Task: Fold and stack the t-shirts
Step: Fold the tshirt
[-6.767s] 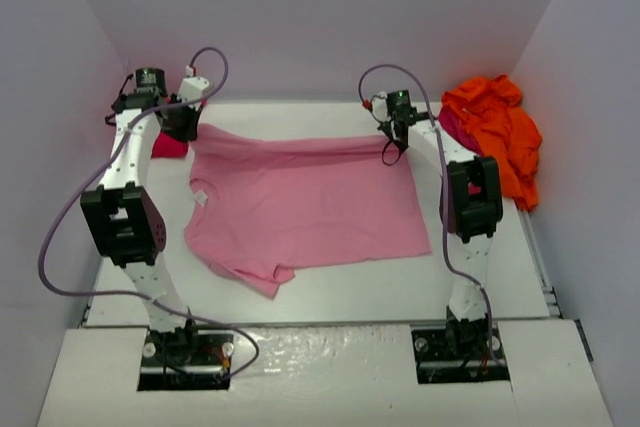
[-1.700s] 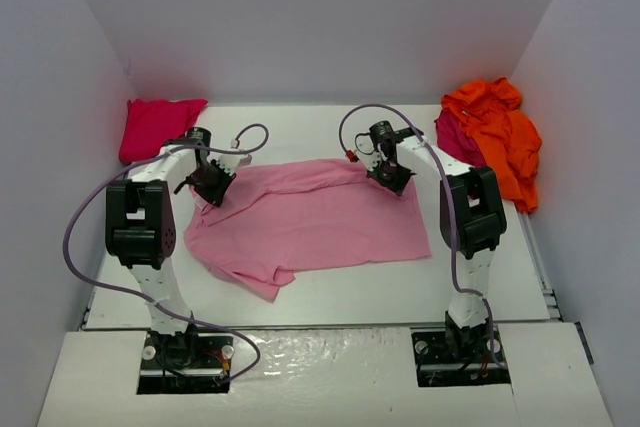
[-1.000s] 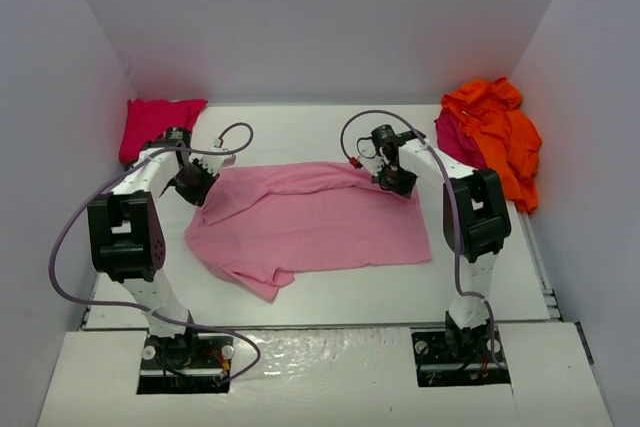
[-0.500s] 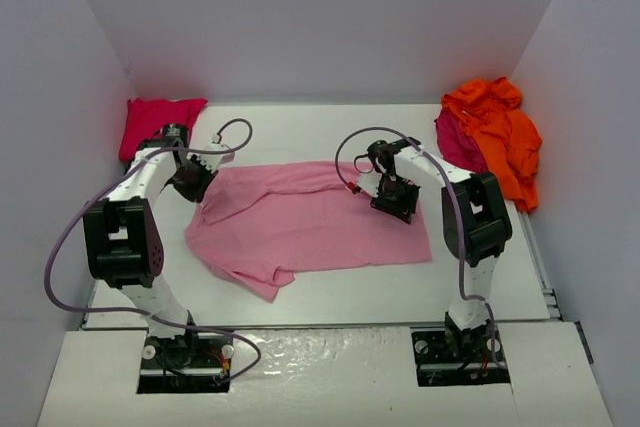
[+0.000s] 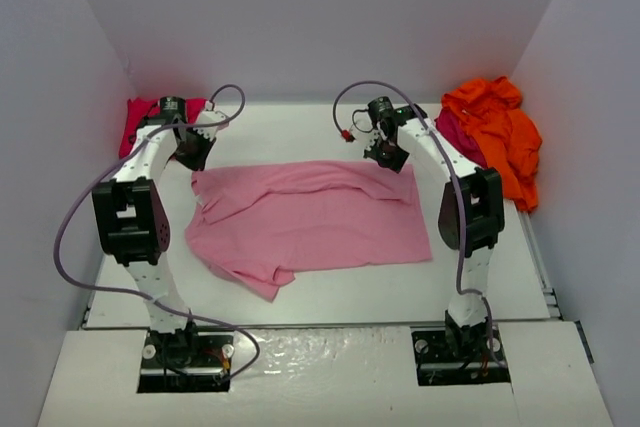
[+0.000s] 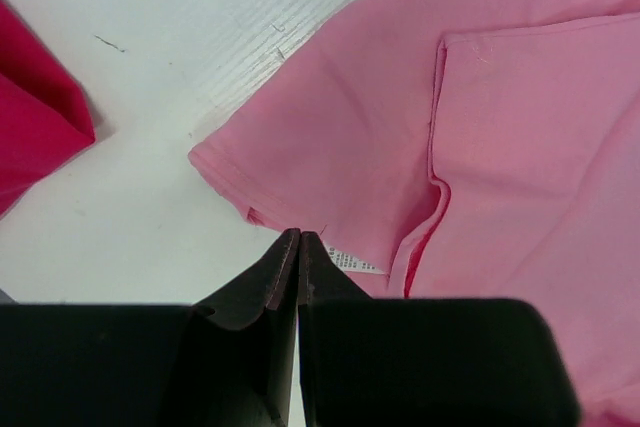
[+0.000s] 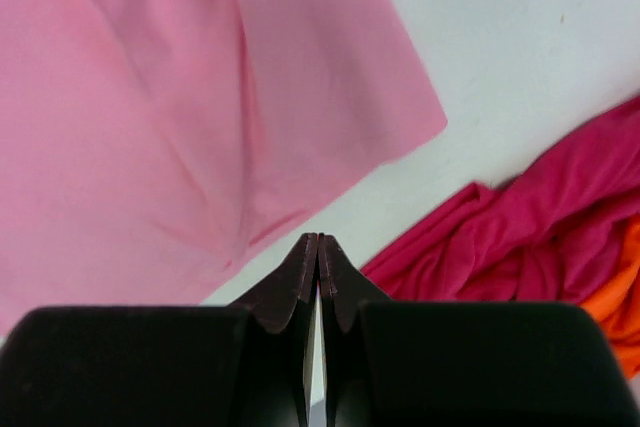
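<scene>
The light pink t-shirt (image 5: 310, 217) lies spread in the middle of the table, its far edge folded over toward the front. My left gripper (image 5: 192, 154) hovers over its far left corner (image 6: 330, 147), shut and empty. My right gripper (image 5: 390, 157) hangs shut and empty at the far right corner of the pink shirt (image 7: 150, 97), its tips over bare table. A red t-shirt (image 5: 140, 119) lies folded at the back left. The bright orange t-shirt (image 5: 495, 132) is bunched at the back right on top of the dark crimson t-shirt (image 7: 520, 237).
White walls close in the table on the left, back and right. The red shirt's corner (image 6: 35, 117) lies just left of my left gripper. Bare white table (image 5: 290, 127) runs behind the pink shirt and along its front edge.
Both grippers have let go of the pink shirt and drawn back toward the far side. The right one opened briefly over the shirt, then shut. The shirt's far edge now lies folded forward.
</scene>
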You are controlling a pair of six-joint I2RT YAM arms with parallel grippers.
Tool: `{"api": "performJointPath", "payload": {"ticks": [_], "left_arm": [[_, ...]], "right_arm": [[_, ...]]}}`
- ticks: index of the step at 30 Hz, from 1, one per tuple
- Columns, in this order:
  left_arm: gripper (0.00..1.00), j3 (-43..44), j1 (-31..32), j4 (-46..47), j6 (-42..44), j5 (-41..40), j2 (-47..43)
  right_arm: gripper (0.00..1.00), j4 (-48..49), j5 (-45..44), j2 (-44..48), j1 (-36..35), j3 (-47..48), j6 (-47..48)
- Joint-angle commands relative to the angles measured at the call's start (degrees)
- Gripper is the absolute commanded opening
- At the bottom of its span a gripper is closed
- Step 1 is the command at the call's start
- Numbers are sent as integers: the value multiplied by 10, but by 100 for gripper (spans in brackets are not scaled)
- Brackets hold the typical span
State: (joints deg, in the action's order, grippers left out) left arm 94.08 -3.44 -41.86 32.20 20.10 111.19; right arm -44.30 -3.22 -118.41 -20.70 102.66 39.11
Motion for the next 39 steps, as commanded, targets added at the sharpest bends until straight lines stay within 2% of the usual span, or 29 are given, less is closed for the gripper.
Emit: {"api": "performJointPath", "payload": {"ticks": [1,9,12,15,18,25,27,31,36,38,39], "left_arm": [[0,50,4,-3,-24,4,35],[0,71,12,-43,6,17,96],[0,110,12,-83,8,-19,139],[0,159,7,-128,10,-91,203],[0,175,-9,-108,-8,-134,224],[0,338,-20,-153,-50,-188,321],[0,433,-18,-187,-58,-191,352],[0,556,-8,-219,-60,-198,425],[0,560,8,-150,-62,-220,424],[0,537,10,-109,-79,-229,404],[0,525,10,-97,-89,-225,389]], "right_arm": [[0,-6,-15,-79,2,72,-27],[0,-5,-31,-184,17,159,-40],[0,-5,-63,-215,27,179,-58],[0,9,-203,-255,38,198,-87],[0,25,-273,-290,57,211,-96],[0,53,-328,-367,76,321,-74],[0,69,-351,-392,74,334,-62],[0,130,-361,-408,69,332,-42],[1,220,-375,-413,69,330,-23],[19,250,-369,-402,69,326,-28],[21,265,-367,-391,68,323,-31]]}}
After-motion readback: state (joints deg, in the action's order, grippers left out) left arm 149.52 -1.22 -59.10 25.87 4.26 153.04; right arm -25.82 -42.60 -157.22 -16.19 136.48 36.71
